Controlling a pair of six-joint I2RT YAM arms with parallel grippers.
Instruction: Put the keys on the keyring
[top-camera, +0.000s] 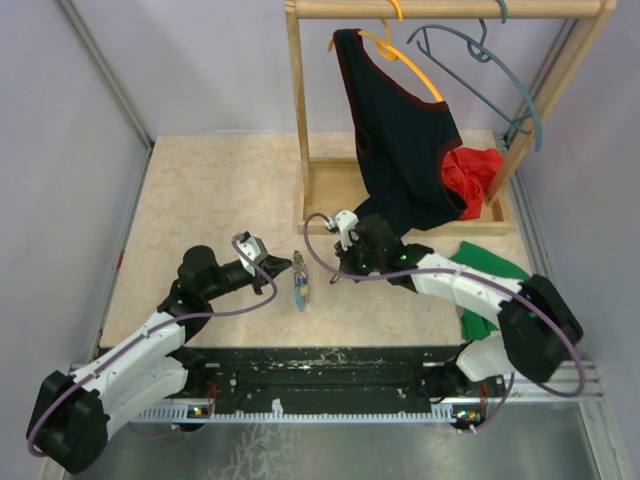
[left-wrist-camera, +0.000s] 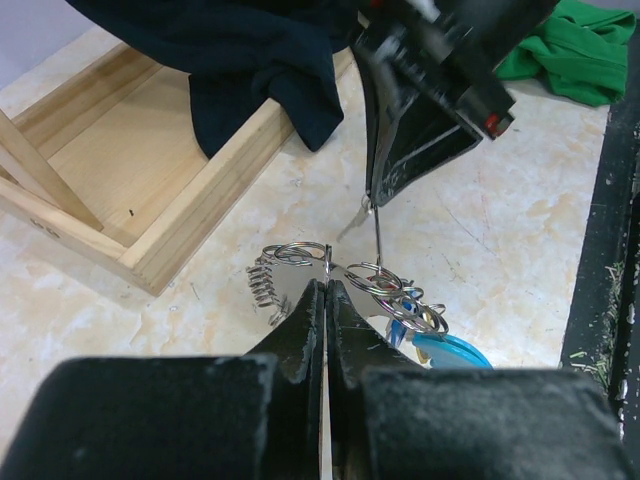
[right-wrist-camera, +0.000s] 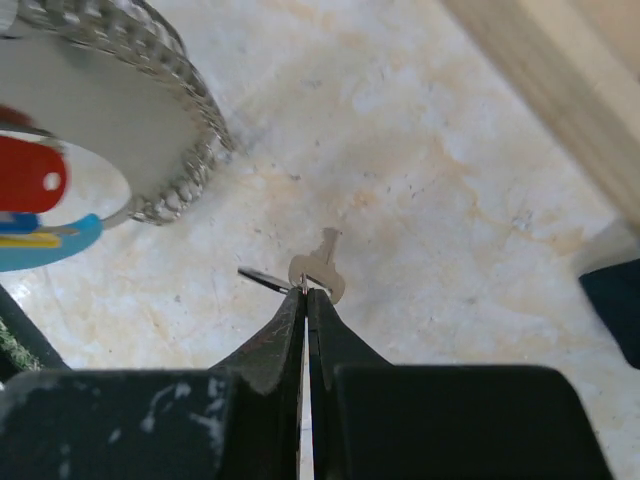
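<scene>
The keyring (left-wrist-camera: 266, 284) is a coiled grey wire loop with small split rings (left-wrist-camera: 385, 285) and a light-blue section (left-wrist-camera: 452, 351). It hangs just above the table's middle (top-camera: 300, 287). My left gripper (left-wrist-camera: 327, 283) is shut on its thin wire, reaching from the left in the top view (top-camera: 288, 266). In the right wrist view the coil (right-wrist-camera: 165, 100) sits at the upper left, with a red key head (right-wrist-camera: 30, 175) inside it. My right gripper (right-wrist-camera: 306, 290) is shut on the small ring of a silver key (right-wrist-camera: 322, 262), held right beside the keyring (top-camera: 334, 270).
A wooden clothes rack with a tray base (top-camera: 325, 190) stands behind the grippers. A black garment (top-camera: 400, 150) hangs from it on a yellow hanger, beside a grey-blue hanger (top-camera: 490, 60). A red cloth (top-camera: 478, 170) lies in the tray and a green cloth (top-camera: 490, 265) by the right arm.
</scene>
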